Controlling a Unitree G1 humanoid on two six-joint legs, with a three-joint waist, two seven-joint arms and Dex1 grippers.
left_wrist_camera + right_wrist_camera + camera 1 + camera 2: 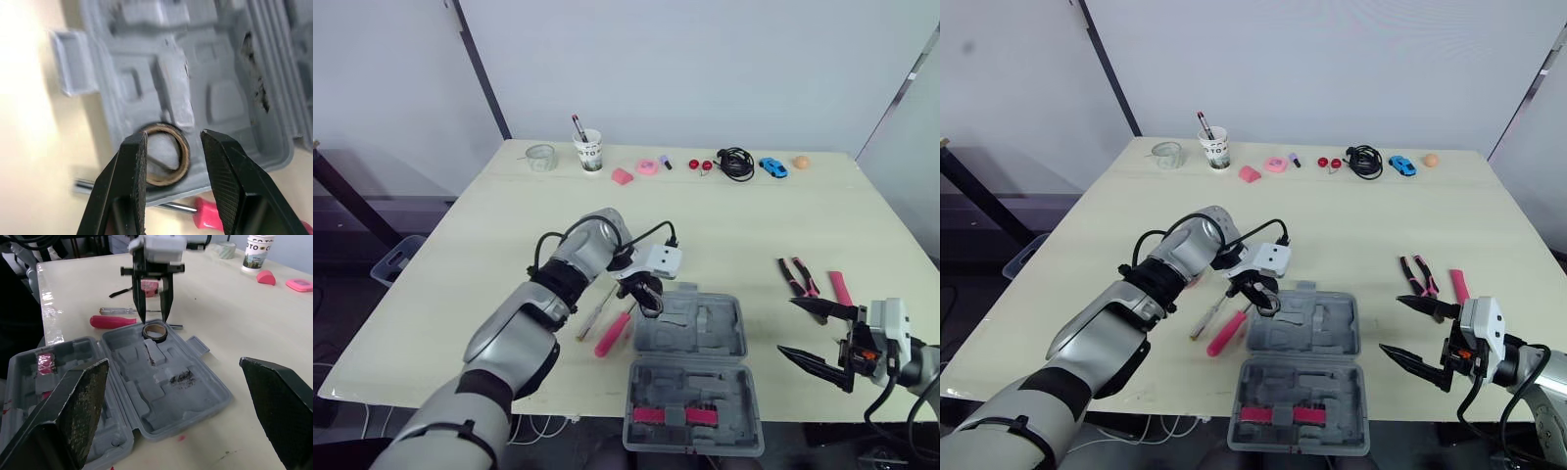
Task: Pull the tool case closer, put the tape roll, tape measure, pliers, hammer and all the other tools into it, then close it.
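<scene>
The grey tool case point(736, 338) lies open near the table's front edge. Its near half holds pink-handled bits point(671, 415). A brown tape roll point(168, 156) lies flat in the far half's left corner, also visible from the right wrist as the tape roll point(155, 331). My left gripper point(648, 299) hangs open just over it, one finger on each side. Beside the case's left edge lie a pink screwdriver point(612, 334) and a clear-handled one point(591, 318). Pink-handled pliers point(798, 276) and another pink tool point(840, 287) lie to the right. My right gripper point(818, 335) is open and holds nothing, right of the case.
Along the far edge stand a clear tape roll point(540, 157), a paper cup with a pen point(590, 150), small pink items point(648, 166), a black cable point(736, 163), a blue toy car point(772, 166) and an orange ball point(801, 162). A red-pink object point(149, 285) sits behind my left gripper.
</scene>
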